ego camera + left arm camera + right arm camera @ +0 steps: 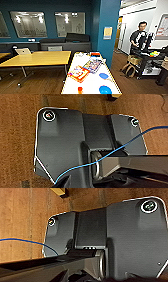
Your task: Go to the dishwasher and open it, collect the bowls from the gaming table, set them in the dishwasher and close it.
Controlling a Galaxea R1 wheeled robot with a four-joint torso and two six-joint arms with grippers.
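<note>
The gaming table (88, 85), white-topped with a yellow rim, runs away from me at the lower middle of the head view. Two bright blue bowls sit on its near right side, one (103, 75) a little farther off and one (105, 89) close to the near end. The dishwasher is out of view. Both wrist views look down past the robot's own dark plate onto brown wooden flooring.
Board-game boxes (79, 73) (93, 65) and a small orange cup (80, 89) also lie on the gaming table. A wooden table (37, 58) with a laptop (23, 51) stands left. A blue pillar (108, 32) rises behind. At right a person (139, 37) stands by a cart.
</note>
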